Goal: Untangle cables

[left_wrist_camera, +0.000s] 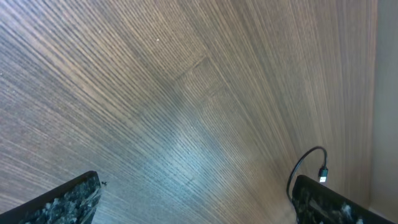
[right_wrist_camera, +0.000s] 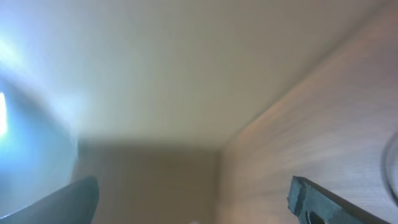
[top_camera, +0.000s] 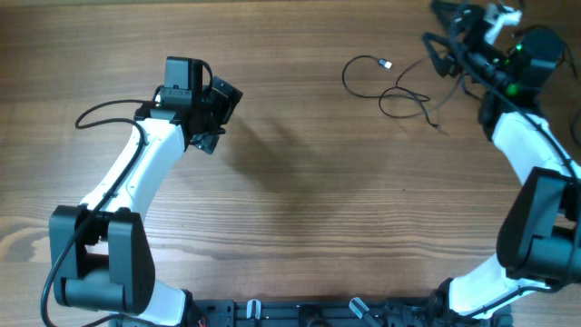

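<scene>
The thin black cables (top_camera: 399,94) lie in loose loops on the wooden table at the far right, with a silver-tipped plug (top_camera: 386,64) at one end. I cannot tell whether they are knotted together. My right gripper (top_camera: 447,41) is at the far right corner just beyond them; in the right wrist view (right_wrist_camera: 193,199) its fingers are wide apart and empty. My left gripper (top_camera: 221,116) hovers over bare table at the left, far from the cables. It is open and empty in the left wrist view (left_wrist_camera: 199,199), where a cable end with its plug (left_wrist_camera: 322,177) shows by the right finger.
The table's far edge and a pale wall (right_wrist_camera: 155,74) fill the blurred right wrist view. More loose black cables lie on the table near the far right corner. The left arm's wire (top_camera: 100,113) loops at the left.
</scene>
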### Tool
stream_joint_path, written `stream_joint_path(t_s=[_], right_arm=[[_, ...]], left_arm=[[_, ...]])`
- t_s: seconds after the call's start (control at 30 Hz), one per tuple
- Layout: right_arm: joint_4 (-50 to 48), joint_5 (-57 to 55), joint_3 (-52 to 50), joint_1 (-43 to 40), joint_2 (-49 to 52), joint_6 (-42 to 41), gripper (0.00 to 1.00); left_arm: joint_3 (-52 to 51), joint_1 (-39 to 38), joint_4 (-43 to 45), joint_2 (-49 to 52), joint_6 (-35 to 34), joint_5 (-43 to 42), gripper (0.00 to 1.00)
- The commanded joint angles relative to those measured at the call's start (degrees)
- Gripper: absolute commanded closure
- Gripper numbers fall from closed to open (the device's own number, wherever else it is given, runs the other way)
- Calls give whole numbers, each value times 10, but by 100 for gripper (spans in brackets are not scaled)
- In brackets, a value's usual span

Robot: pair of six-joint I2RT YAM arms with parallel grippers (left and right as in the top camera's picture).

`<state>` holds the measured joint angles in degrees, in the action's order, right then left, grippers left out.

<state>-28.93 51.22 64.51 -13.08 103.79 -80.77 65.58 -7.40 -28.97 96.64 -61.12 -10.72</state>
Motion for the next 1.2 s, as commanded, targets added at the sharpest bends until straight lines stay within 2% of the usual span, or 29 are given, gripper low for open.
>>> stream_joint_path(t_s=[0.0,0.07,0.13,0.3,0.43,0.53,0.57,0.7,0.8,0.87,0.93,1.0,1.1,1.17], right_arm=[[170,-88,-8,16,-1,-153,0],[258,-70,-8,35,-1,-155,0],[284,-39,-8,50,-1,-189,0],[318,18,-8,67,-1,-378,0],[280,-32,-8,58,-1,-379,0],[410,-139,-8,58,-1,-379,0],[457,-124,-8,58,-1,-368,0],[496,27,-8,75,-1,-194,0],[494,21,-8,74,-1,-110,0],[495,16,-8,74,-1,13,0],[528,10,-8,74,-1,82,0],[532,10,-8,74,-1,300,0],[555,72,-8,75,-1,311,0],[610,68,-8,75,-2,304,0]], left_arm=[[1,-2,0,-2,9,3,0],[1,-2,0,-2,9,3,0],[1,-2,0,-2,9,3,0],[1,-2,0,-2,9,3,0],[1,-2,0,-2,9,3,0],[1,-2,0,-2,9,3,0],[1,-2,0,-2,9,3,0],[1,-2,0,-2,9,3,0],[1,-2,0,-2,9,3,0],[1,-2,0,-2,9,3,0],[1,-2,0,-2,9,3,0],[1,-2,0,-2,9,3,0],[1,-2,0,-2,9,3,0],[1,-2,0,-2,9,3,0]])
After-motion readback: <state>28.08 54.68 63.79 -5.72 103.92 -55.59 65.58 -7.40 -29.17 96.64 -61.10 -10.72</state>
